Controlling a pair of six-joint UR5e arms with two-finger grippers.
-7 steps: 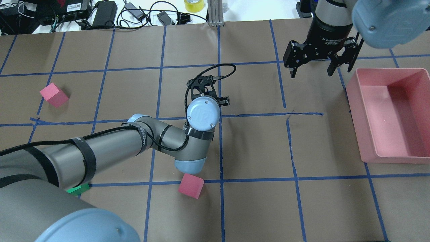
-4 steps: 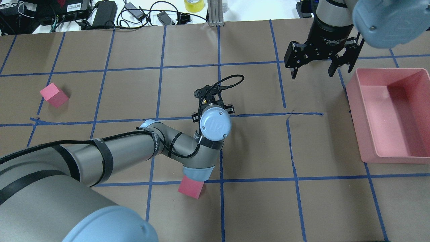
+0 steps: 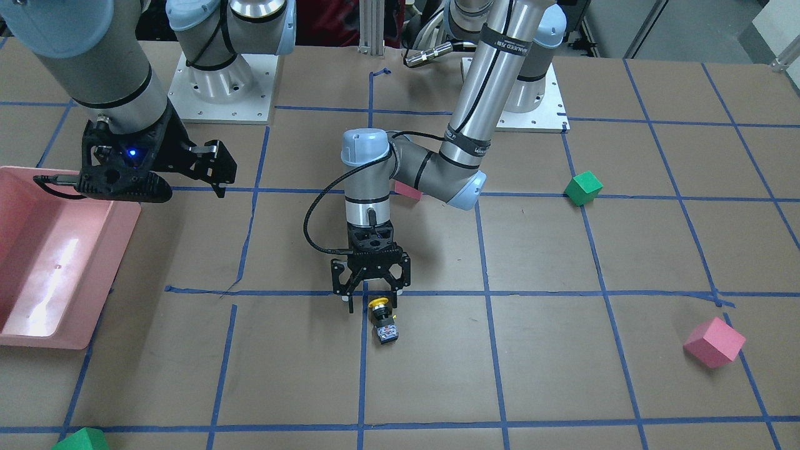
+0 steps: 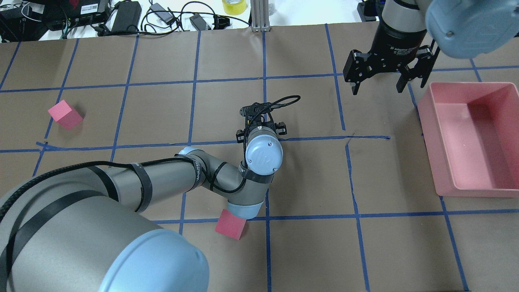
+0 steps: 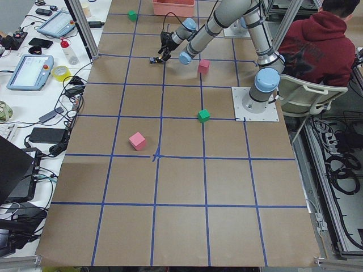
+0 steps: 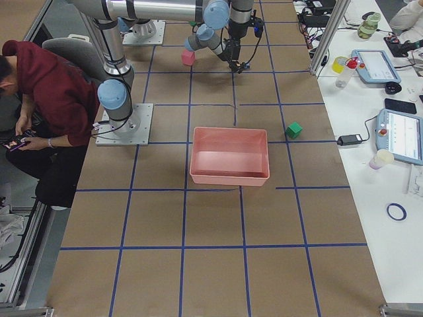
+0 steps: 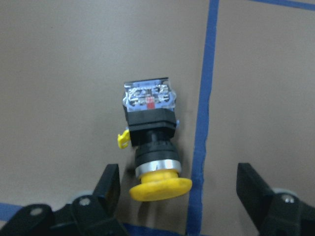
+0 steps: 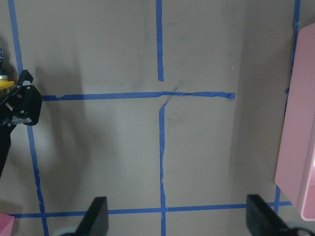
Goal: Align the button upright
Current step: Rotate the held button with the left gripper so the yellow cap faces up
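Observation:
The button [image 7: 150, 129] lies on its side on the brown table, its yellow cap toward my left gripper and its grey end with the red mark away from it. In the front-facing view the button [image 3: 382, 320] lies beside a blue tape line. My left gripper [image 3: 372, 297] points down at a slant, open, just over the cap. In the left wrist view its fingers [image 7: 109, 183] stand either side of the cap without touching it. In the overhead view the left wrist [image 4: 263, 153] hides the button. My right gripper [image 4: 378, 88] is open and empty, hovering at the far right.
A pink bin [image 4: 429, 134] stands at the right edge. One pink cube [image 4: 230, 227] lies under the left elbow, another [image 4: 65, 114] at the far left. One green cube [image 3: 583, 187] lies near the left base, another [image 3: 80, 440] at the front edge.
My left arm has swung right and toward the robot's side, bringing its open gripper over the button. The right gripper has hardly moved.

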